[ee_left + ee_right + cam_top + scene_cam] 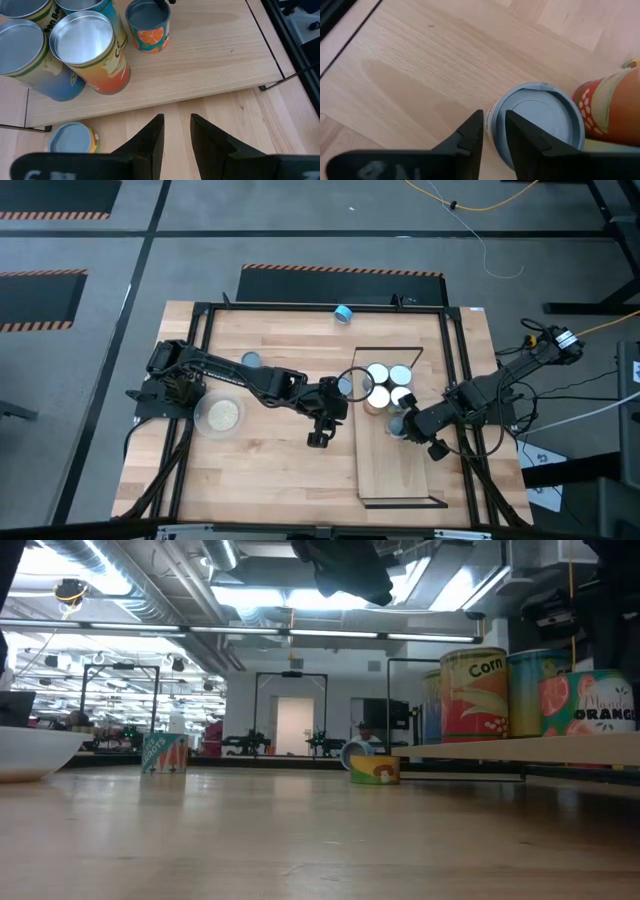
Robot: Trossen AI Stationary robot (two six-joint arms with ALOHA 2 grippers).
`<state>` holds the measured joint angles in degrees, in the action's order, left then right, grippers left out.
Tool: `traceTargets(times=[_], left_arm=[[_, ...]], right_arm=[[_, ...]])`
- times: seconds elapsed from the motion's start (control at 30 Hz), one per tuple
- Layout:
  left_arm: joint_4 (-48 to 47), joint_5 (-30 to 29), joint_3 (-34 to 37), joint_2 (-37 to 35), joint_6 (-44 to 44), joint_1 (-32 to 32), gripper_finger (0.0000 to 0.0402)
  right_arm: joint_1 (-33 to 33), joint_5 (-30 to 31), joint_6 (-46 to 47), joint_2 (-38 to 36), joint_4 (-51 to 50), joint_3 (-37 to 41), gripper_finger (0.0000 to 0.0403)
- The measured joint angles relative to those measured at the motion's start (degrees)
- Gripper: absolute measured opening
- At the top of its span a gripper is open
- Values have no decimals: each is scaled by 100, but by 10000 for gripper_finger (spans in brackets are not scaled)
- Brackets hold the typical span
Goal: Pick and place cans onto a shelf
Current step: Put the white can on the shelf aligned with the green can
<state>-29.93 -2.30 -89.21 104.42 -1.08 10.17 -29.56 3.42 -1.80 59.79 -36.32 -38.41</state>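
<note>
Counted on the shelf [400, 470]: five upright cans [390, 385] clustered at one end. Three more on the desk [270, 470]. Left gripper [174, 131] and right gripper [492, 131]: fingers slightly parted, gripping nothing.

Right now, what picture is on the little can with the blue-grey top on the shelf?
An orange slice on a teal side, on the small can. The left wrist view shows it best.
</note>
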Motion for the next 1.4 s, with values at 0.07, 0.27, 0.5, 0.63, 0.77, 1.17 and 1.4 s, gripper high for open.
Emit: traceTargets(times=[0.07,0.27,0.5,0.63,0.77,1.17,1.4], left_arm=[[-1,0,0,0,0,0,87],[-3,0,0,0,-6,-1,87],[-414,-15,0,-314,-224,-199,87],[-1061,-19,0,-690,-395,-462,87],[-1851,-328,-7,-1156,-485,-779,87],[-4493,-1043,45,-1759,-1036,-1982,87],[-4305,-943,1096,-1751,-1005,-2579,87]], right_arm=[[0,0,1,-92,1,0,86],[0,0,2,-481,2,0,86],[2,2,-45,-1005,403,0,86],[4,12,-457,-1218,871,-2,86],[52,11,-835,-1305,1381,-4,86],[437,13,-1071,-1295,1790,-9,86],[455,0,-1071,-1294,1773,-9,86]])
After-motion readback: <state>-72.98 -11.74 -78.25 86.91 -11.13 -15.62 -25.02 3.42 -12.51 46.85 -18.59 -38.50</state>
